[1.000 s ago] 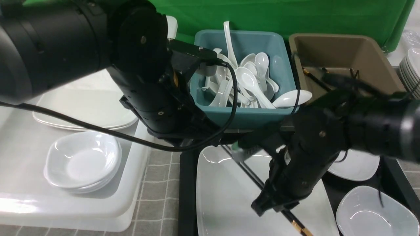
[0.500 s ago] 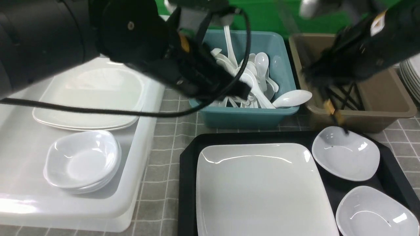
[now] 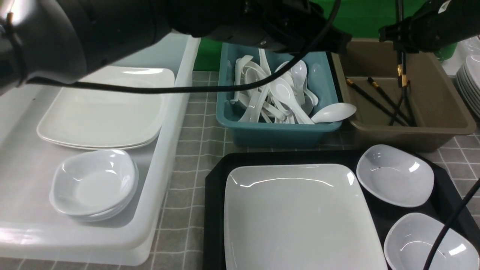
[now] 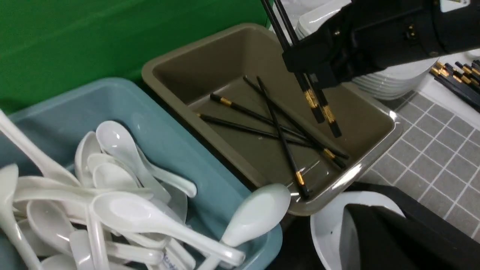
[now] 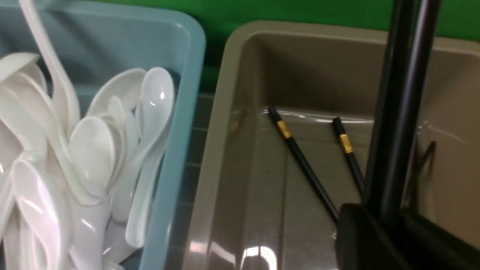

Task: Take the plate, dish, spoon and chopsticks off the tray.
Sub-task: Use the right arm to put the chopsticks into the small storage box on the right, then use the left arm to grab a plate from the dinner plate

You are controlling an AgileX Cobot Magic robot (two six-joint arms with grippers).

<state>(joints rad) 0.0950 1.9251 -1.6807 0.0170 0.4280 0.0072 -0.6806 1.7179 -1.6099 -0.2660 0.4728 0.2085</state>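
Observation:
The large white plate [image 3: 296, 217] lies on the black tray [image 3: 213, 180], with two small deep dishes [image 3: 393, 174] [image 3: 423, 243] on the tray to its right. My right gripper [image 3: 401, 37] is shut on the black chopsticks [image 3: 400, 71], which hang upright above the brown tub [image 3: 412, 135]. The left wrist view shows their gold bands [image 4: 311, 99] above several chopsticks lying in the tub. A white spoon [image 3: 333, 111] rests on the teal tub's rim [image 3: 277, 133]. My left gripper [image 3: 335, 39] hovers over the teal tub; only one dark finger [image 4: 375, 232] shows.
The teal tub holds several white spoons. A white tub [image 3: 161, 157] on the left holds stacked plates and stacked small dishes. A pile of plates [image 3: 470, 82] stands at the far right. My left arm spans the top of the front view.
Both arms rose off the tray. My right gripper carried the chopsticks from the plate up and back over the brown tub. My left arm swung up and back over the teal tub.

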